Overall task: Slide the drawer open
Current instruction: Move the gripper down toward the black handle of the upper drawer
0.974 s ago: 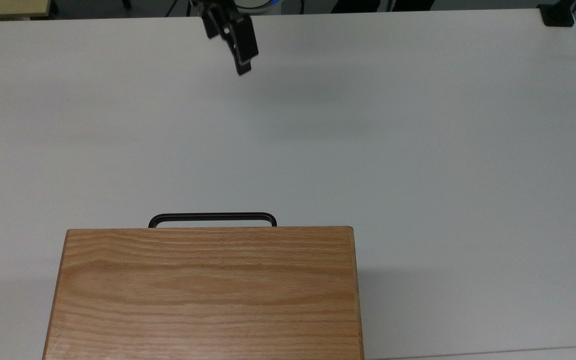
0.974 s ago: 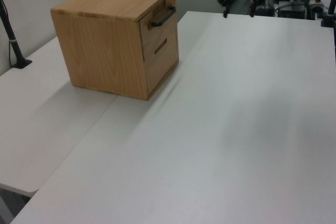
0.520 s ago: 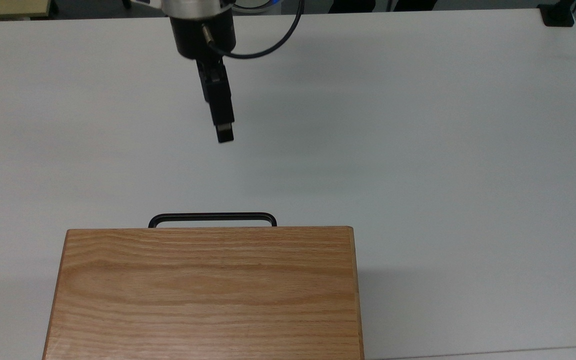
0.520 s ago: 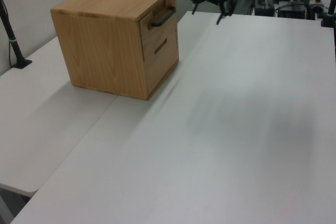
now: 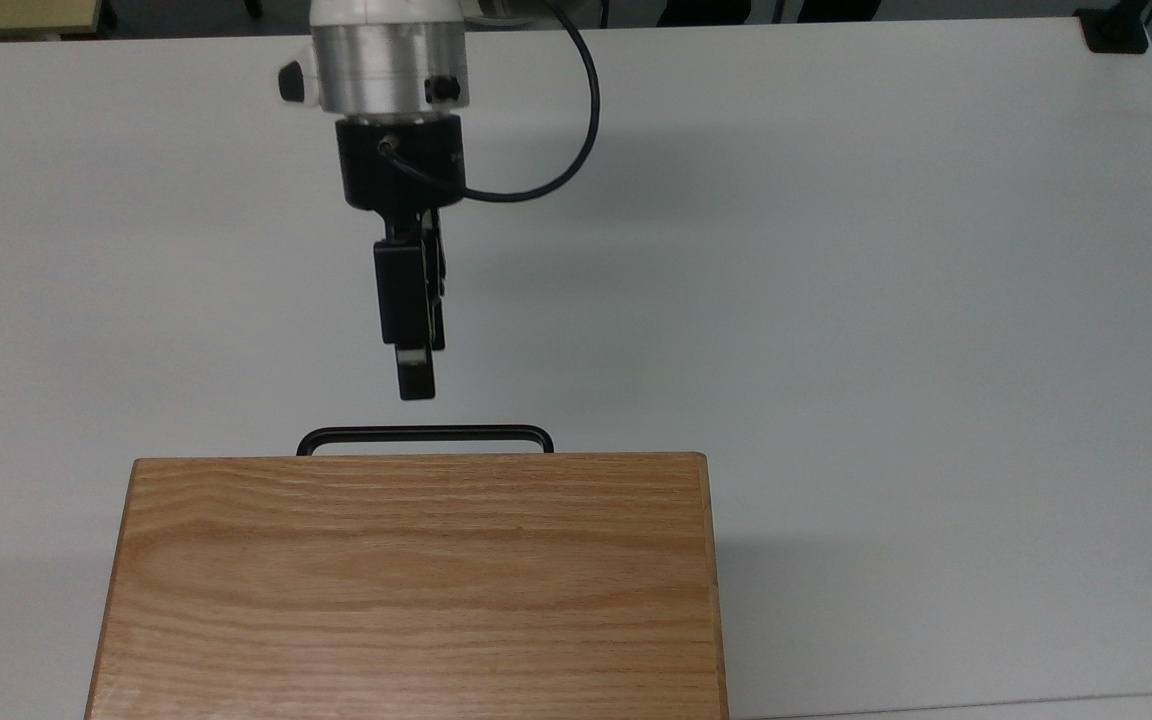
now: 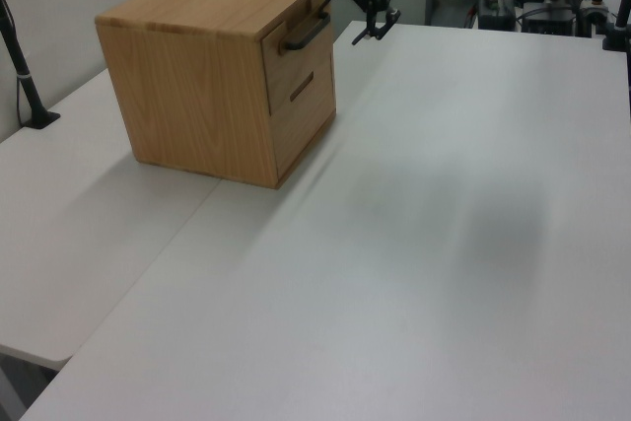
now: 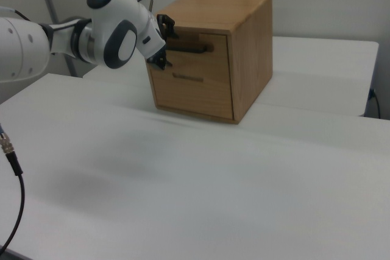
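Note:
The drawer (image 6: 298, 59) is the upper one in a light oak cabinet (image 5: 416, 580) and is closed; its front (image 7: 214, 58) sits flush with the cabinet. Its thin black bar handle (image 5: 424, 435) juts out from the front, also seen as the handle (image 6: 307, 33) and the handle (image 7: 194, 47). My gripper (image 5: 416, 385) hangs just short of the handle and points at it. The gripper (image 6: 347, 9) is open, holds nothing, and has one finger above the other. In the right view the gripper (image 7: 166, 44) is close to the handle's left end, not touching.
The cabinet stands on a wide white table (image 5: 836, 300). Below the drawer is a second drawer front with a slot pull (image 7: 189, 78). A black post (image 6: 20, 66) stands at the left view's left. A black clamp (image 5: 1116, 30) sits on the table's far corner.
The gripper has come from the table's far edge toward the cabinet and now stands just before the handle. The drawer has not moved.

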Available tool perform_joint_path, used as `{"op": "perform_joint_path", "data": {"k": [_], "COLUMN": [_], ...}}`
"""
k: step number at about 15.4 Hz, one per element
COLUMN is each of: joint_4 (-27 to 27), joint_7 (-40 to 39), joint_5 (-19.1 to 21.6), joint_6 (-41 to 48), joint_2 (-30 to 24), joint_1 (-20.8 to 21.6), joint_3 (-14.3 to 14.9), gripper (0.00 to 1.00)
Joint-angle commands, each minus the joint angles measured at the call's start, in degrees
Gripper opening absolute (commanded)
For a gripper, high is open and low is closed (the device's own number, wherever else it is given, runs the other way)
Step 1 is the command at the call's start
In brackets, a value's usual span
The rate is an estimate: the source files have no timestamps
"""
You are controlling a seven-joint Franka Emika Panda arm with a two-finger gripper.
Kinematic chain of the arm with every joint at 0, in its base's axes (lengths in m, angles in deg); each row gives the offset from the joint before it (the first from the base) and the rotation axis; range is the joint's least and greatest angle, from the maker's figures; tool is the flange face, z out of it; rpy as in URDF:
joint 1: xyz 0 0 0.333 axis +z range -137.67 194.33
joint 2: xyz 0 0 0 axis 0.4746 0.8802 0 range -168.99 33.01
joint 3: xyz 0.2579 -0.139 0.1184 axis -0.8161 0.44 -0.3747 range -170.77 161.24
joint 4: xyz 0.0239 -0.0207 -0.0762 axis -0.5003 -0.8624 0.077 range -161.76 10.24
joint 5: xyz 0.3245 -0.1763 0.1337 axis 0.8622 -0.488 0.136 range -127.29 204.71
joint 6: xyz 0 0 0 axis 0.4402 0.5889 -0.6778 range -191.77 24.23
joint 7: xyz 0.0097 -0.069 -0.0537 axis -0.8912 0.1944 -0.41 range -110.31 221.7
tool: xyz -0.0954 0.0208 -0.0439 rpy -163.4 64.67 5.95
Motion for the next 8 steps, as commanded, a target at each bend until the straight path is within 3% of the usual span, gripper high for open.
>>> {"op": "perform_joint_path", "data": {"k": [1,8], "joint_4": [1.0,4.0], "joint_7": [4.4,4.6], "joint_5": [0.4,0.0], "joint_6": [-6.4,-11.6], "joint_2": [2.8,6.3], "joint_1": [1.7,1.5], "joint_3": [0.2,0.6], "gripper": [0.78,0.6]}}
